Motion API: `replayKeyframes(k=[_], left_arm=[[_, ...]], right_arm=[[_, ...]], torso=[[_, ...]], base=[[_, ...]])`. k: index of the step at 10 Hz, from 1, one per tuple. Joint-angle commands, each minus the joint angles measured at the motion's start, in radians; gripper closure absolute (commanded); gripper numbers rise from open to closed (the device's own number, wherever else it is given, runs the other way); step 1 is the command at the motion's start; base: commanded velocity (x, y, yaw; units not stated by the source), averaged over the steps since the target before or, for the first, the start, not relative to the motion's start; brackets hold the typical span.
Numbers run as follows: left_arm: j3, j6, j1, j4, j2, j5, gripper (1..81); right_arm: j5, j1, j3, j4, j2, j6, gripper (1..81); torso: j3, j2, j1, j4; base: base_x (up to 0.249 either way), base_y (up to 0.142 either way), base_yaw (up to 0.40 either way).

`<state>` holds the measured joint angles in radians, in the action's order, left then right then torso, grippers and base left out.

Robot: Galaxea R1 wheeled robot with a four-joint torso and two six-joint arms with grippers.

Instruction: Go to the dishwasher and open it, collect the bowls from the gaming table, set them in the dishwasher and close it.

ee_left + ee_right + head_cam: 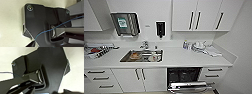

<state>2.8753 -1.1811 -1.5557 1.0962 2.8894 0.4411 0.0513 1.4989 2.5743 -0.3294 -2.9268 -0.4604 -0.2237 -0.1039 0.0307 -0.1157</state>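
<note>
Dishwasher (184, 77) sits under the white counter (184, 58), right of the sink (142, 56), door dropped open. Can't tell either claw's grip or where they sit relative to it.

**Legible markings in the kitchenette**

No text, number or brand can be read. A green-and-white label (122, 22) sits on the wall-mounted dispenser (126, 24) at about 10 o'clock from the sink (142, 55), its print too blurred to decipher. Black-and-white lettering on a packet (101, 53) at the counter's 9 o'clock end is equally unreadable.
</note>
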Motion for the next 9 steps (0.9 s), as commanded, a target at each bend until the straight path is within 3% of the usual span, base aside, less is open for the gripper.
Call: replayKeyframes(k=[1, 3, 5, 9], left_arm=[[0.015, 0.001, 0.022, 0.005, -0.018, -0.033, 1.0], [0.015, 0.001, 0.022, 0.005, -0.014, -0.033, 1.0], [0.015, 0.000, 0.022, 0.005, -0.007, -0.044, 1.0], [0.012, -0.003, 0.036, -0.007, 0.058, -0.212, 1.0]], right_arm=[[-0.051, -0.035, -0.002, -0.004, 0.009, 0.000, 1.0], [-0.051, -0.032, -0.002, -0.005, 0.009, 0.000, 1.0], [-0.051, -0.033, -0.002, -0.007, 0.007, -0.001, 1.0], [-0.056, -0.033, 0.044, -0.005, -0.031, -0.003, 1.0]], torso=[[0.099, -0.001, 0.000, 0.000], [0.132, 0.014, -0.006, 0.000], [0.095, 0.015, -0.010, 0.000], [0.112, 0.015, -0.011, 0.000]], base=[[0.000, 0.000, 0.000], [0.000, 0.000, 0.000], [0.000, 0.000, 0.000], [0.000, 0.000, 0.000]])
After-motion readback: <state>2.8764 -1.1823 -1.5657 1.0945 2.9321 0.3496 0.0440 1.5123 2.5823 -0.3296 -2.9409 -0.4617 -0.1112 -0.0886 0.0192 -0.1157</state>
